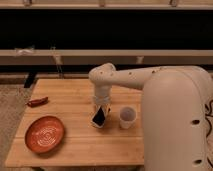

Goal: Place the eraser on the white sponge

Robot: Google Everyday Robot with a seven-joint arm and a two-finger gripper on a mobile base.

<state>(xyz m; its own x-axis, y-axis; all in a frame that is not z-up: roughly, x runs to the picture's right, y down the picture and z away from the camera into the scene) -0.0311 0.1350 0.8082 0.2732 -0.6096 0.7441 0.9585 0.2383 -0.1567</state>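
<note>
My gripper (101,106) points down over the middle of the wooden table (75,150) and is shut on the top end of the eraser (98,116). The eraser is a flat black block, tilted, with its lower end down at the table. An off-white edge along its lower right side looks like the white sponge (104,122); the eraser hides most of the sponge. I cannot tell whether the eraser rests on it or just touches it.
A translucent plastic cup (127,117) stands just right of the eraser. A red-orange plate (45,134) lies at the front left. A dark red object (37,101) lies near the left edge. My arm's white body (172,120) fills the right side.
</note>
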